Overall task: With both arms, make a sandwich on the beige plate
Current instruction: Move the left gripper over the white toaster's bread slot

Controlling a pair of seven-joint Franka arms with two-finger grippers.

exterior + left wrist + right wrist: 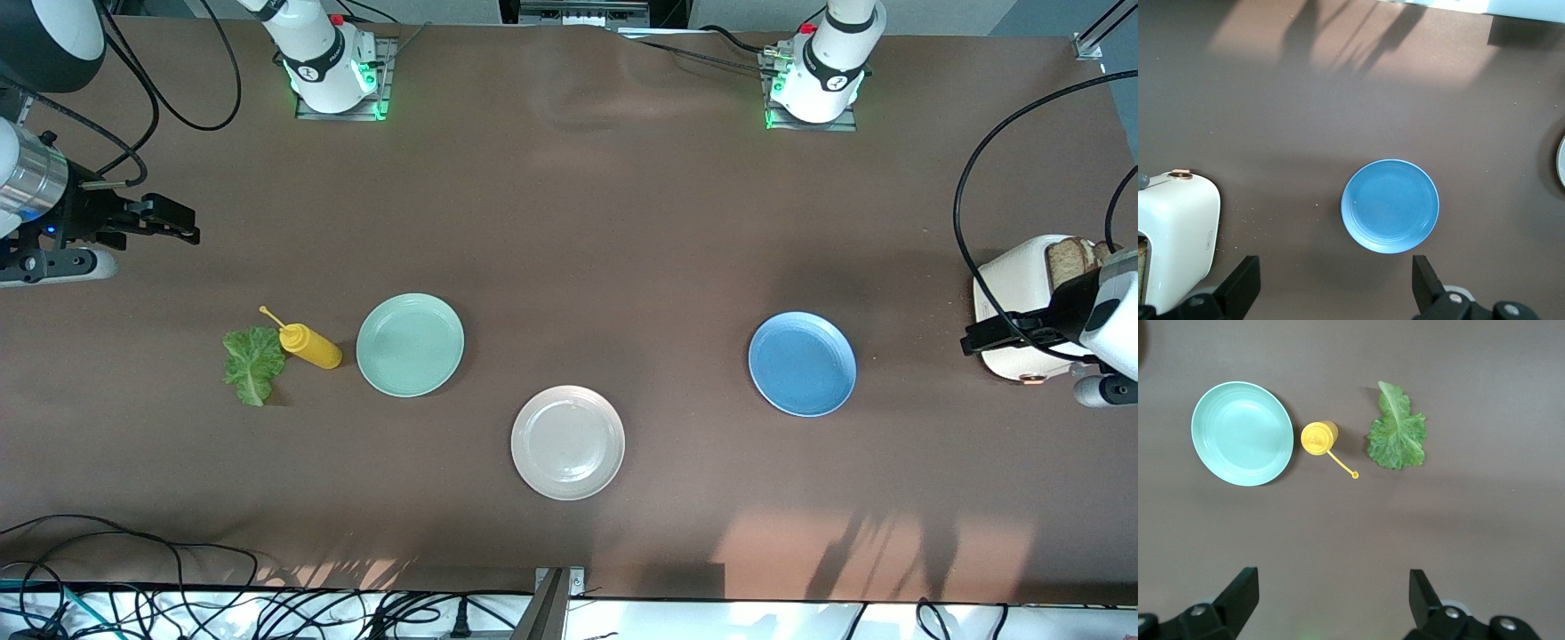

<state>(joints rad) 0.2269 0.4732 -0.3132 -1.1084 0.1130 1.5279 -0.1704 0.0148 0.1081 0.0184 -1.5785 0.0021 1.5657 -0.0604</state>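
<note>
Brown table (569, 222); sunlit patches, perhaps window light, along its camera-side edge.

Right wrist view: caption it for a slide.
Open right tool above lettuce leaf, yellow squeeze bottle and mint-green plate.

From the front view, I lose part of the white boxy toaster (1022, 293) under the left arm's black gripper (987, 338), and its brown bread slices (1071, 258) are partly covered. The left wrist view cuts the toaster at its edge and shows only a sliver of the round pale beige plate (1561, 160).
</note>
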